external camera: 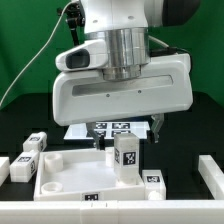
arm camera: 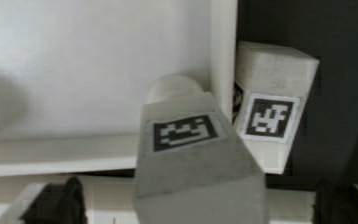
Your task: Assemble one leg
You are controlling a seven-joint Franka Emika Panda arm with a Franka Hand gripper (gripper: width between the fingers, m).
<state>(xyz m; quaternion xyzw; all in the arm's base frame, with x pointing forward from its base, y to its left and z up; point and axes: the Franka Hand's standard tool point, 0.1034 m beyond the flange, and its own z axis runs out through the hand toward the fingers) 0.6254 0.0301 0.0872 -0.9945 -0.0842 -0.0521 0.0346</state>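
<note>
A leg point(external camera: 127, 155), a small white block with a square tag, stands upright on the near right part of the large white rimmed panel point(external camera: 70, 172). My gripper point(external camera: 127, 138) hangs right above it, a finger on each side. In the wrist view the leg point(arm camera: 197, 150) rises between the two dark fingertips point(arm camera: 51, 200), with a gap on both sides. The jaws stand wide and do not touch it. The panel point(arm camera: 87, 80) fills most of that view.
Two more legs point(external camera: 36, 145) point(external camera: 22, 165) lie at the exterior view's left and one point(external camera: 210, 170) at its right. The marker board point(external camera: 110, 128) lies behind the panel. Another tagged leg point(arm camera: 274, 100) lies on the black table beside the panel's edge.
</note>
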